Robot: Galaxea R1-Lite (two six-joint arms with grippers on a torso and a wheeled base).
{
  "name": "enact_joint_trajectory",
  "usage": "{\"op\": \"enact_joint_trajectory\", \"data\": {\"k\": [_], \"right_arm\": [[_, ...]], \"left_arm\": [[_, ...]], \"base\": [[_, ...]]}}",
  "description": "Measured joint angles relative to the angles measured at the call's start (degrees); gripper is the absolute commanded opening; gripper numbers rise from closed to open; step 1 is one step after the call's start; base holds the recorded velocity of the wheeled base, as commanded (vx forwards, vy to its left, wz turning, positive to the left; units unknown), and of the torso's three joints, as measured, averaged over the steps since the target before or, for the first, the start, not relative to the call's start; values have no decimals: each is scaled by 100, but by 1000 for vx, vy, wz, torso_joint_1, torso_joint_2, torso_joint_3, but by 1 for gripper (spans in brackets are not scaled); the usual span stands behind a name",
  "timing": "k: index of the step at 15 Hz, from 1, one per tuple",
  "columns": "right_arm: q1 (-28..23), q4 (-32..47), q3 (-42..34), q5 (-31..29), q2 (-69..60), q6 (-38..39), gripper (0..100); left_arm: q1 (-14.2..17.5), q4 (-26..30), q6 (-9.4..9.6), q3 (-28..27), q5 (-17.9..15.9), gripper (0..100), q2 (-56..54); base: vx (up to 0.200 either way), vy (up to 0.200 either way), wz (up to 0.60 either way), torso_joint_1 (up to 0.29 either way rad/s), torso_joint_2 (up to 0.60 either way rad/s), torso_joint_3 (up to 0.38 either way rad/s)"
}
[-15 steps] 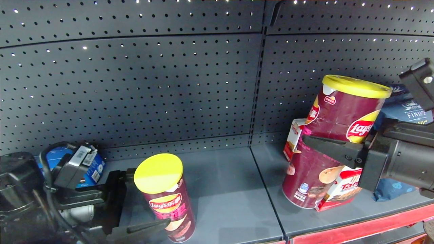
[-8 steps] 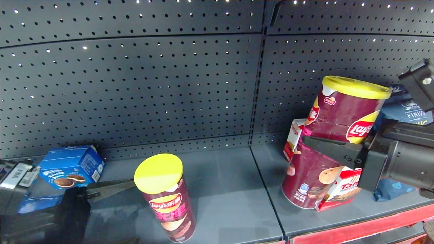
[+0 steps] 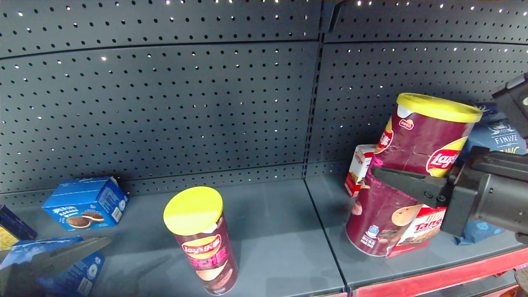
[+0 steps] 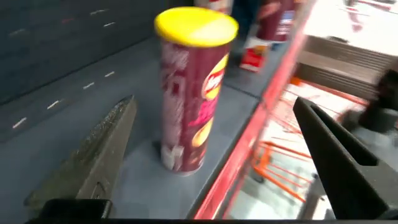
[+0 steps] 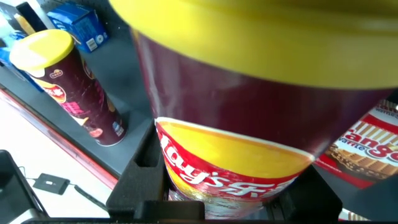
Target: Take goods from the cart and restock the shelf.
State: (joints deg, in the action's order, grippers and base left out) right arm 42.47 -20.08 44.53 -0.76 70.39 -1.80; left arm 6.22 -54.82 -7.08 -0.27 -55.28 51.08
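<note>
A small maroon chips can (image 3: 200, 241) with a yellow lid stands upright on the grey shelf (image 3: 280, 231), left of the middle. My left gripper (image 4: 214, 104) is open, a little back from this can (image 4: 189, 93), its fingers spread wider than the can; one finger (image 3: 62, 253) shows at the lower left. On the right a large maroon chips can (image 3: 416, 165) with a yellow lid leans to the right, its base above the shelf. My right gripper (image 3: 412, 177) is shut on this large can (image 5: 249, 124) around its middle.
A blue cookie box (image 3: 84, 203) and another blue box (image 3: 78, 268) lie at the left. Red snack boxes (image 3: 416, 231) (image 3: 359, 169) and a dark blue bag (image 3: 499, 138) crowd the large can. Pegboard wall behind; red shelf lip (image 3: 433, 276) in front. An orange cart (image 4: 273, 168) stands below.
My left arm has drawn back from the small can to the lower left, uncovering the blue boxes. The right gripper with the large can has shifted slightly right.
</note>
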Motion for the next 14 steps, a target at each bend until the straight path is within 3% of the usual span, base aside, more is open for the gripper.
{"op": "enact_joint_trajectory", "data": {"k": [4, 6, 7, 9, 10, 12, 14], "right_arm": [[5, 10, -79, -2, -137, -2, 0], [5, 18, -121, -2, -189, -2, 0], [5, 13, -168, -4, -228, -2, 0], [11, 16, -258, -9, -317, -2, 0], [11, 32, -291, -6, -366, 0, 0], [9, 32, -324, -4, -449, -2, 0], [5, 29, -335, -11, -488, -2, 0]], "left_arm": [[144, 1935, -66, -50, 1042, 100, -1997], [185, 2967, -2, -110, 1565, 100, -3154], [205, 3326, 107, -152, 2007, 100, -3612], [246, 4024, 367, -234, 3588, 100, -4180], [257, 4194, 473, -234, 4125, 100, -4303], [277, 4612, 768, -61, 4873, 100, -4452], [277, 5018, 812, -2, 5126, 100, -4515]], "base": [[0, 0, 0, 0, 0, 0], [0, 0, 0, 0, 0, 0], [0, 0, 0, 0, 0, 0], [0, 0, 0, 0, 0, 0], [0, 0, 0, 0, 0, 0], [0, 0, 0, 0, 0, 0], [0, 0, 0, 0, 0, 0]]}}
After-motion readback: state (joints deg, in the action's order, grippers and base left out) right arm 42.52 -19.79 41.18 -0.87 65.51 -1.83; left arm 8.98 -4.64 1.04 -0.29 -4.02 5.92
